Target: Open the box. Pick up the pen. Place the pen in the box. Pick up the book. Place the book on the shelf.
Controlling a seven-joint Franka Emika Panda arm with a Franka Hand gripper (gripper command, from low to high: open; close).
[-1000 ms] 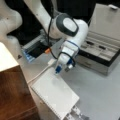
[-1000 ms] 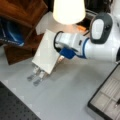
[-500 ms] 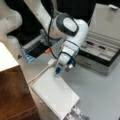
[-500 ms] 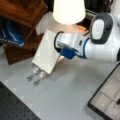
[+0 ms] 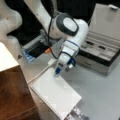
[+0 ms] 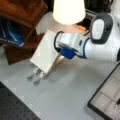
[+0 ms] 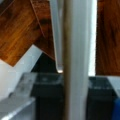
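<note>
Front view: I have the gripper [image 5: 62,70] at the book [image 5: 56,93], top edge, fingers clamped on it. Book leans by the shelf [image 5: 12,92]; box [image 5: 100,50] beyond, lid up.

Front view: book [image 6: 46,52] tilted up off the bench [image 6: 67,92], held at one edge. Looks light, stiff, slick-covered.

Wrist view: book [image 7: 77,62] edge-on between the fingers.

Book [image 5: 56,93] tilted up off tabletop [image 5: 100,95], lower end on metal rails [image 5: 76,113], upper edge at gripper [image 5: 62,70]. Shelf [image 5: 13,97] just beside book, toward a front view's left. Box [image 5: 101,50] lid raised, well apart toward a front view's right, pen [image 5: 90,43] in its tray. Trough [image 5: 33,50] behind book. Lamp [image 6: 68,11] above arm in a front view.
</note>
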